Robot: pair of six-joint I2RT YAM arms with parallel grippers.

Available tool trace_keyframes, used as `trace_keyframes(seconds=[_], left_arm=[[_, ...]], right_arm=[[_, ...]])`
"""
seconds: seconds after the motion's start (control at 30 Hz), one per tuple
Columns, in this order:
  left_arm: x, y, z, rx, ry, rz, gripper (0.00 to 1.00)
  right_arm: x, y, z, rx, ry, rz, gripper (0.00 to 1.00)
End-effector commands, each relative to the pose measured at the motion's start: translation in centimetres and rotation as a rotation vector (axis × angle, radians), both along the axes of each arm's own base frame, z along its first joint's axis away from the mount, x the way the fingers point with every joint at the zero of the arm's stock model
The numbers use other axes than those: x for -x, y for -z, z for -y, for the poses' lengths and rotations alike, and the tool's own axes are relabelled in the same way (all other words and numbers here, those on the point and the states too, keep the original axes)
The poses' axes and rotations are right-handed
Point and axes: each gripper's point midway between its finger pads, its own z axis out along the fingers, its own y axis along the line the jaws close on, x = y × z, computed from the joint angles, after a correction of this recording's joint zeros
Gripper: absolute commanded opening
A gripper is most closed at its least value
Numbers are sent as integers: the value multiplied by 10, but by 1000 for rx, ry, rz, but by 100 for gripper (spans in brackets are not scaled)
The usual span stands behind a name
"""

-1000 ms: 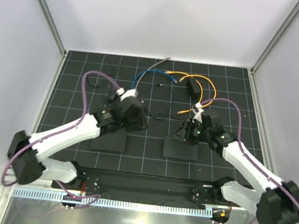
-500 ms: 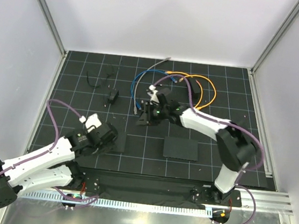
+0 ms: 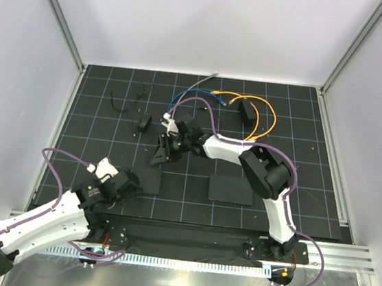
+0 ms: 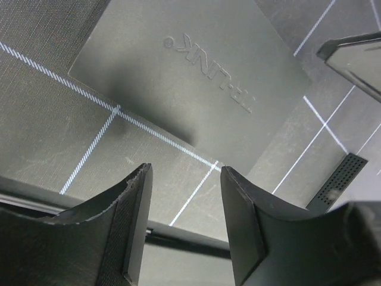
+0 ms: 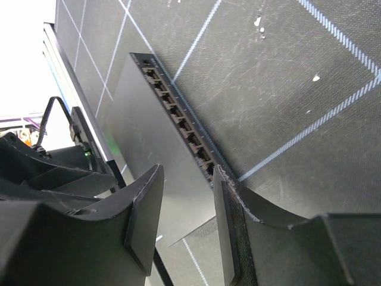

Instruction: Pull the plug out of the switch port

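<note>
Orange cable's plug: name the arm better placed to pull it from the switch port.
Right, probably. The right pincer, open, hangs mid-table, nearer the switch ports on the flat black unit below it; the left pincer sits back by the near edge, also open.

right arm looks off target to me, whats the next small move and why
Probably move the right gripper slightly, to the row of ports on the flat black switch below it. Its jaws are open and empty over that switch.
</note>
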Motion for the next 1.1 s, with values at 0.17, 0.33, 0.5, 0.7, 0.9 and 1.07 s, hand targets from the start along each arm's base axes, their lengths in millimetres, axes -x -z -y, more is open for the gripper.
trace_keyframes(seconds=[0.17, 0.33, 0.5, 0.7, 0.9, 1.07], left_arm=[[-16, 5, 8, 27, -71, 21, 57], [-27, 10, 12, 24, -92, 15, 57], [-34, 14, 8, 13, -109, 10, 56], [-40, 18, 3, 0, -106, -1, 55], [-40, 23, -2, -38, -93, -31, 54], [-51, 17, -2, -78, -41, -12, 53]], right_arm=[[-7, -10, -19, -68, -71, 35, 47], [0, -5, -20, -70, -81, 13, 45], [7, 3, -16, -58, -80, -14, 41], [15, 6, -14, -78, -74, -49, 38], [29, 9, -8, -111, -52, -91, 37], [45, 17, 5, -112, -24, -133, 36]])
